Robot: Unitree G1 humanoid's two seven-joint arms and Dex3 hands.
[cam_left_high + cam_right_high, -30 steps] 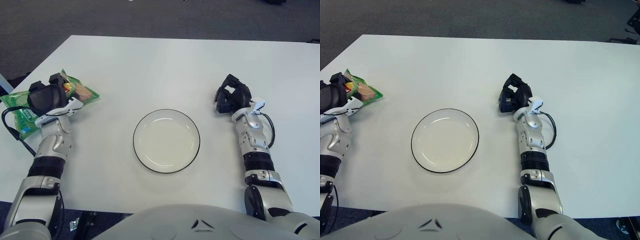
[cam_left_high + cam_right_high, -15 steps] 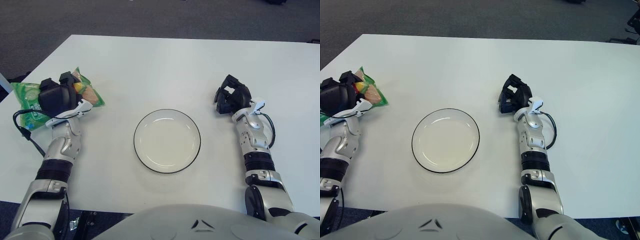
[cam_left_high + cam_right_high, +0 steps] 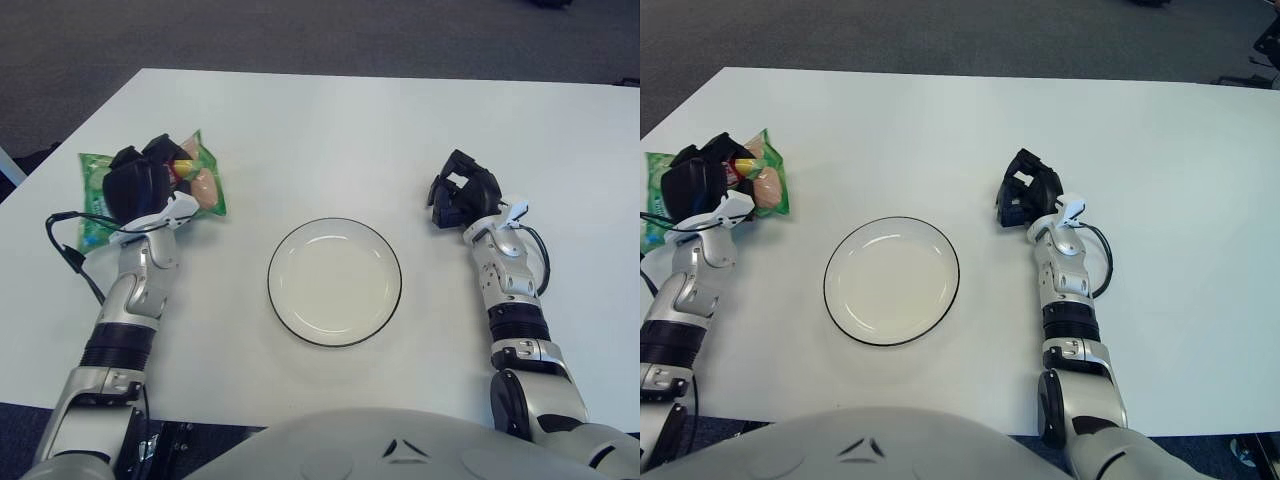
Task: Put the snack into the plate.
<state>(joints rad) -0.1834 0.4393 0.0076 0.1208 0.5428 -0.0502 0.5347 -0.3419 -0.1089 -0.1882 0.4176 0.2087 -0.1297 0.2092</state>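
A green snack bag point(image 3: 205, 185) with pictured food on its front is held at the table's left side, my left hand point(image 3: 143, 185) shut on it from above. The bag point(image 3: 770, 182) shows partly behind the black fingers and seems lifted off the table. A white plate point(image 3: 334, 282) with a dark rim lies in the middle of the table, to the right of the bag and apart from it. My right hand point(image 3: 462, 191) shows to the right of the plate, fingers curled, holding nothing.
The white table point(image 3: 330, 130) stretches far behind the plate. A black cable point(image 3: 70, 255) loops beside my left forearm. Dark floor lies beyond the table's far and left edges.
My left hand has carried the snack bag to the right and a little farther from me, closer to the plate. The right hand has not moved.
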